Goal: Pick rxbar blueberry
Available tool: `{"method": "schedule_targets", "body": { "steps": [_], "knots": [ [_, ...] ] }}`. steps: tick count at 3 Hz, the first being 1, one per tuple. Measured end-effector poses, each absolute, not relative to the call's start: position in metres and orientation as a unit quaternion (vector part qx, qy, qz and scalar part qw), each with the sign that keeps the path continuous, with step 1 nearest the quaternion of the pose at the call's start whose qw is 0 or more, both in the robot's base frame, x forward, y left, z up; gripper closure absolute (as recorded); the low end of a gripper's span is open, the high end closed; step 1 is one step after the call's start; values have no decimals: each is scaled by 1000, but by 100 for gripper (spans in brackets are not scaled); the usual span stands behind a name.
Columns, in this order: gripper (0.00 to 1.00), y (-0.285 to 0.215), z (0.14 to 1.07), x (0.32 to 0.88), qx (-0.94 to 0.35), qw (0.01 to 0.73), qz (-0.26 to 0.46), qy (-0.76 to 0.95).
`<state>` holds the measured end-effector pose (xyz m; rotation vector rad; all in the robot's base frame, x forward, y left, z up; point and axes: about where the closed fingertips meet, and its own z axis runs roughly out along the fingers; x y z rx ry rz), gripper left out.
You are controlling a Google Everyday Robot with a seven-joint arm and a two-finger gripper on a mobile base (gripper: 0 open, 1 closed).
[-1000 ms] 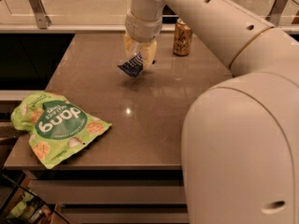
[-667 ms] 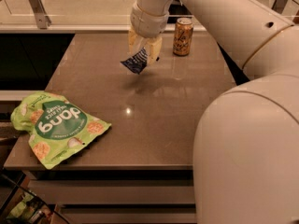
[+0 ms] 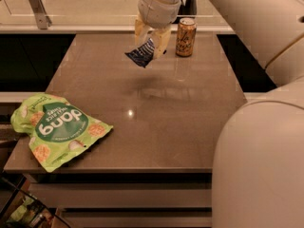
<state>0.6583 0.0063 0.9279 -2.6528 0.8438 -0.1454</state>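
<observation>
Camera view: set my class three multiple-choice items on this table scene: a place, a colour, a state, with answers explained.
1. Where does the drink can stand? A) at the table's far edge, right of the gripper; B) at the near edge; C) on the floor.
2. What colour is the snack bag? A) red; B) green; C) white.
3. What state is the rxbar blueberry in? A) flat on the table; B) held by the gripper above the table; C) under the bag.
Answers: 1 A, it stands at the back beside the gripper; 2 B, its wrapper is bright green; 3 B, the gripper is shut on it and its shadow falls below.
</observation>
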Motion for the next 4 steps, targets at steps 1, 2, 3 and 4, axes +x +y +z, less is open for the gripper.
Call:
{"method": "schedule_targets", "body": {
  "steps": [1,2,3,4],
  "knots": [
    [100,5,948,651,-932,191,-64,302],
    [100,7,960,645,-927,197,-72,310],
    [100,9,957,621,-919,201,-76,329],
    [100,9,957,621,-919,201,-76,329]
  ]
}}
